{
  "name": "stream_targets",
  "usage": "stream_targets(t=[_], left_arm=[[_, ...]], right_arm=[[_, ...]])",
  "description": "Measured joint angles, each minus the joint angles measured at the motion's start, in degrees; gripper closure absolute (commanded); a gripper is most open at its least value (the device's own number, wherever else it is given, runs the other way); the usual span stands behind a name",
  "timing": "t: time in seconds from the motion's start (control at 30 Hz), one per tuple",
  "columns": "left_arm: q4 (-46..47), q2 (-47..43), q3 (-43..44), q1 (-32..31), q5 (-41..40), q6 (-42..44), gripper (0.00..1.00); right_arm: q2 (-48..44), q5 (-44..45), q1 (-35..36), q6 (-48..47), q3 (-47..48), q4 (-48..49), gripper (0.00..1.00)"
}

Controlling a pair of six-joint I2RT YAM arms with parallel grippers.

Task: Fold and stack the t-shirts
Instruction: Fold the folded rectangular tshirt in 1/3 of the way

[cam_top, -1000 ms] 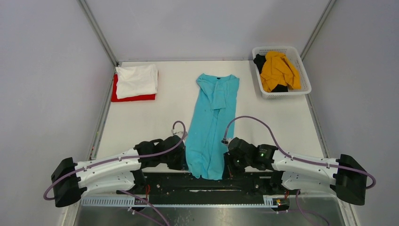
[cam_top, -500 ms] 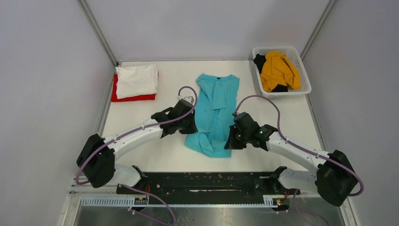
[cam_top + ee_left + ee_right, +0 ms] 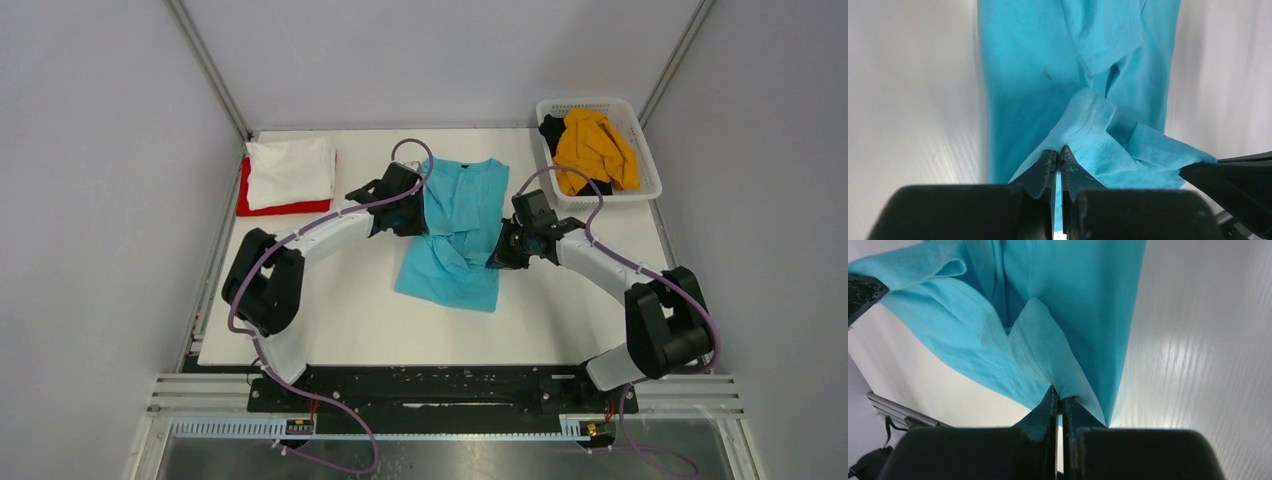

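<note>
Turquoise t-shirt [image 3: 455,235] at frame centre, lower part doubled over itself, left gripper [image 3: 1058,159] clamped on its hem, right gripper [image 3: 1058,407] clamped on opposite hem corner, white shirt [image 3: 290,170] atop red shirt [image 3: 285,207] upper left.

shirt [image 3: 455,245]: mid-table [image 3: 330,300], between both grippers
left gripper [image 3: 1058,155]: on shirt's left edge
right gripper [image 3: 1058,396]: on shirt's right edge
stack [image 3: 290,172]: far-left corner
basket [image 3: 647,152]: far-right corner
clothes [image 3: 595,150]: in basket
</note>
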Motion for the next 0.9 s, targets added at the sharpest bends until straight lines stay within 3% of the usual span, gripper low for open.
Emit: stream_targets(t=[0.17,0.27,0.3,0.33,0.37,0.43,0.47,0.6,0.8,0.9], left_arm=[[-0.31,6.03,5.75,2.14,1.97,1.79,0.98],[-0.46,9.09,8.13,3.78,2.89,2.36,0.71],[-0.46,10.01,8.68,4.31,3.26,2.69,0.54],[-0.46,10.73,9.09,4.66,3.54,3.15,0.39],[-0.74,11.74,9.9,5.16,4.02,3.28,0.29],[-1.44,13.35,11.8,5.88,4.85,3.67,0.1],[-1.6,13.79,12.5,6.21,5.35,3.93,0.02],[-0.09,12.33,11.23,6.88,7.23,4.24,0.01],[3.23,-1.03,-5.88,6.75,9.62,1.95,0.02],[4.13,-6.67,-13.29,6.71,9.75,0.22,0.07]], right_arm=[[5.44,-1.44,-3.02,-0.87,3.89,1.51,0.87],[9.4,-2.54,-4.59,-2.1,6.54,2.12,0.76],[11.19,-2.82,-5.05,-2.47,7.91,2.16,0.65],[12.79,-2.95,-5.44,-2.6,9.09,2.29,0.48],[14.71,-3.06,-6.01,-2.71,10.58,2.54,0.34],[17.68,-3.43,-7.23,-3.02,12.63,3.67,0.17],[18.38,-3.5,-7.72,-3.23,13.14,3.96,0.14],[17.79,-3.76,-8.79,-5.03,13.22,4.37,0.04],[9.05,-3.89,-8.61,-6.95,5.14,6.8,0.04],[4.7,-3.8,-7.21,-6.86,-1.25,7.32,0.05]])
